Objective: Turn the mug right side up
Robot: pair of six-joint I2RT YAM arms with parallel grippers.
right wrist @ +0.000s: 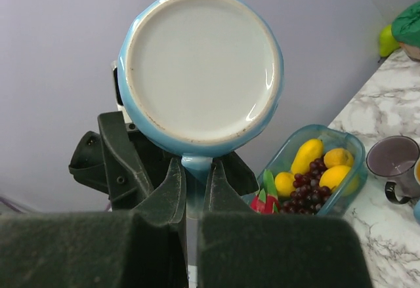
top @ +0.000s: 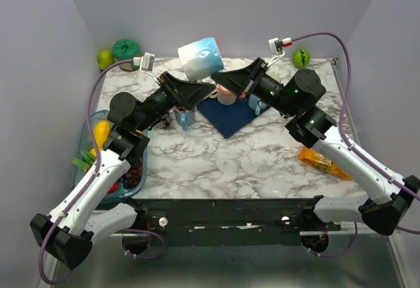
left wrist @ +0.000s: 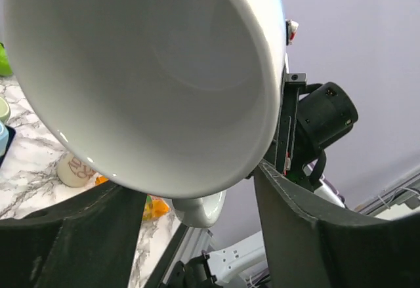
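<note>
My right hand (right wrist: 193, 193) pinches the handle (right wrist: 195, 166) of the blue mug (top: 200, 57), raised for flipping. My left hand (left wrist: 193, 196) flanks its rim, and I cannot tell if it clamps.

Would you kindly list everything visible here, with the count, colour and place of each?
mug: one, pale blue, white inside, aloft between arms
cloth: one, navy, table centre
blue cups: two, either side of the cloth
pinkish cup: one, at the cloth's far edge
fruit box: one, clear bluish, table's left edge
dark mug: one, purplish, near the fruit box
green ball: one, back right
green bundle: one, back left
lime object: one, back left
orange packet: one, right side
table: one, white marble
left tool: one, black, fingers spread, grip unclear
right tool: one, black, shut on the mug's handle
</note>
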